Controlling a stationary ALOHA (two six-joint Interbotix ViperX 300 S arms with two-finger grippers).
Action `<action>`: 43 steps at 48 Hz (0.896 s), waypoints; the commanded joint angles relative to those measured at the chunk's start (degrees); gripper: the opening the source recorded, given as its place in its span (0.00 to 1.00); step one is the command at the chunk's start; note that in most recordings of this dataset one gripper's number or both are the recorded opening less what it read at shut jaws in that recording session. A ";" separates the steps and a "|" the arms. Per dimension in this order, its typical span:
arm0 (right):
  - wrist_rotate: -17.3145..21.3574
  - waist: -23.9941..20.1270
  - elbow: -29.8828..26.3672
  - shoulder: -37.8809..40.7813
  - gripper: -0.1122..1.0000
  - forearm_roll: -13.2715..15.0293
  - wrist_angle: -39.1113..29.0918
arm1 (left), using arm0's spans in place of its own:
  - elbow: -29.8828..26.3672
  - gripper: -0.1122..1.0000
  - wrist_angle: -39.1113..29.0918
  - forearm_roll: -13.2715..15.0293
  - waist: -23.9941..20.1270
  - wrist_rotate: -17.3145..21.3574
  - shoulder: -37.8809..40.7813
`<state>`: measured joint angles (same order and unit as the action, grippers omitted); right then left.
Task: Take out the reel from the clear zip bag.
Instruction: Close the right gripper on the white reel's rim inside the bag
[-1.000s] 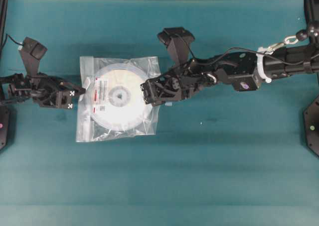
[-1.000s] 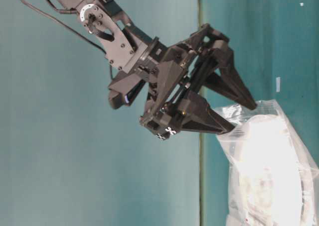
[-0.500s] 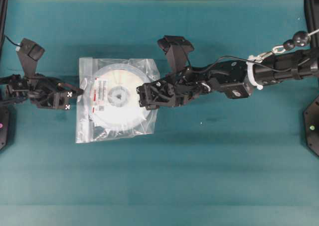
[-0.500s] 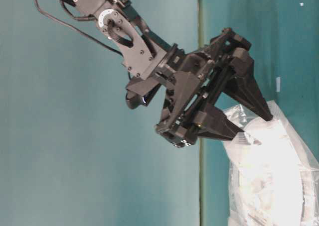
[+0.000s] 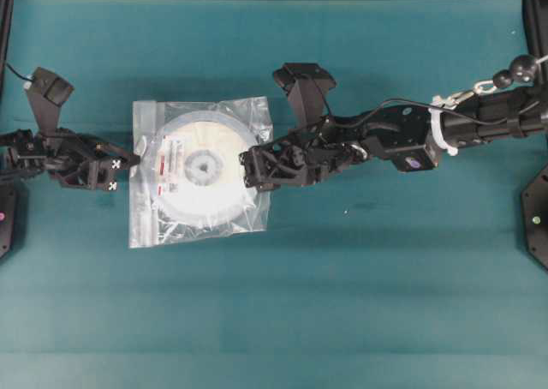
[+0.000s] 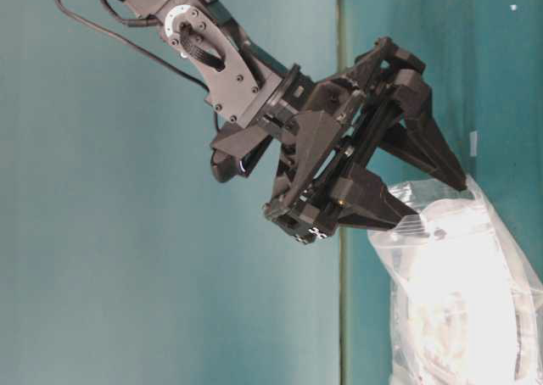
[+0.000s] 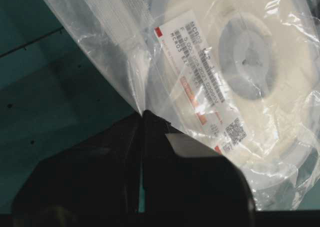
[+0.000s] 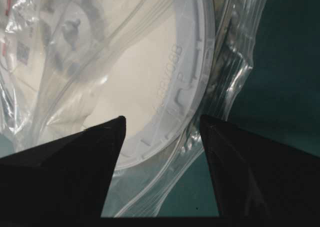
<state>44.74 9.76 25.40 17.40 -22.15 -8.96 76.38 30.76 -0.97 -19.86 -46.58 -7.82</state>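
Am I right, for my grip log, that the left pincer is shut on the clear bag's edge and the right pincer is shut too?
Not quite: the right pincer is open, straddling the flat white plastic reel's rim, as the right wrist view shows. The left pincer is shut on the crinkled clear zip bag.

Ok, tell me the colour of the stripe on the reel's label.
Red, on the white label of the reel; the left wrist view shows it best.

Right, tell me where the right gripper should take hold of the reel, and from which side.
Grip the reel by its rim on the right of the overhead view, pinching across its thin edge. The left gripper pinches the clear zip bag at the left edge, and the right gripper stands open straddling that rim.
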 commanded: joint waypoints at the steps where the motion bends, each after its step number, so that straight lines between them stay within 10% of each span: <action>1: 0.35 0.00 -0.35 -0.97 0.81 0.18 0.35 | -0.44 0.07 0.44 -0.09 -0.18 0.26 -0.26; 43: 0.44 -0.09 -3.60 3.08 0.71 -0.18 7.38 | -1.14 0.07 0.44 -0.18 -0.09 0.44 0.00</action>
<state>44.74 9.76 22.76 20.65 -22.06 -3.87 76.03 30.67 -0.97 -20.04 -46.32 -7.65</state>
